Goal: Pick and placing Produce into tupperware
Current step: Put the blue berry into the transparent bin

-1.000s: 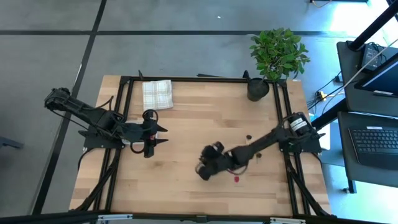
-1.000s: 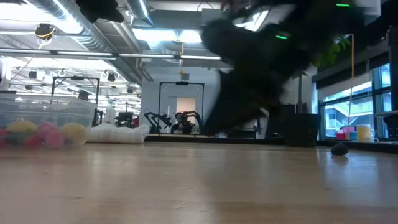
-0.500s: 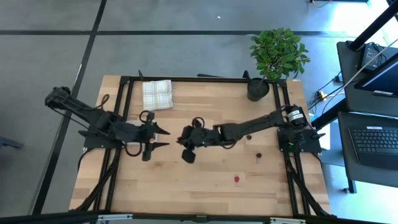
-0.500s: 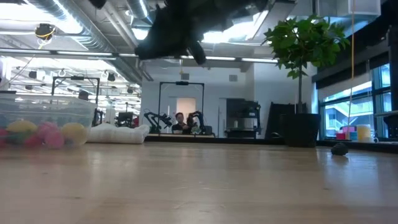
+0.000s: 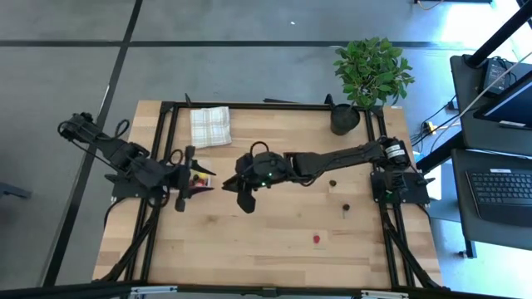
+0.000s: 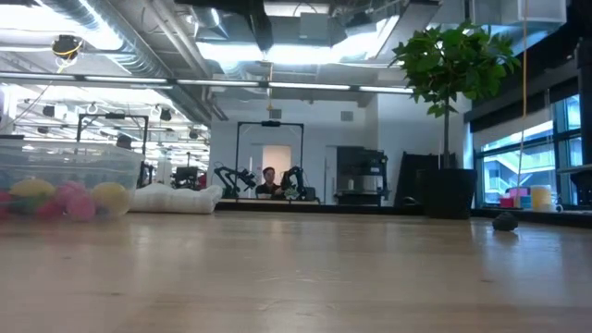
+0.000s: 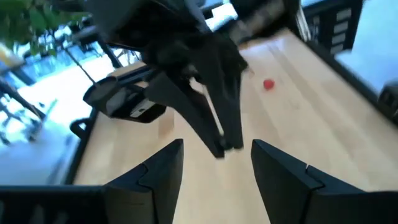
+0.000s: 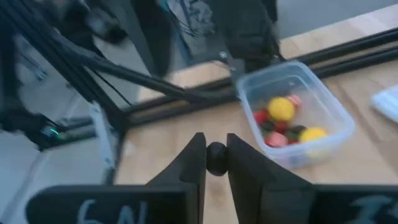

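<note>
While in the air — Cherry: a small dark cherry-like piece (image 8: 216, 158) sits pinched between the fingers of the right gripper (image 5: 242, 184), above the counter (image 5: 274, 241) near its middle.
Tupperware: the clear container (image 8: 296, 111) stands at the counter's left side, just ahead of that gripper, holding two yellow lemon-like pieces (image 8: 281, 108) among red and dark ones.
Left gripper: the left gripper (image 5: 187, 178) hovers beside the container, fingers (image 7: 157, 182) parted, holding nothing.
Loose produce: a red piece (image 5: 316, 239) and two dark pieces (image 5: 345, 207) lie on the right half.
Surroundings: a folded checked cloth (image 5: 210, 125) and a potted plant (image 5: 368, 73) occupy the far edge.
</note>
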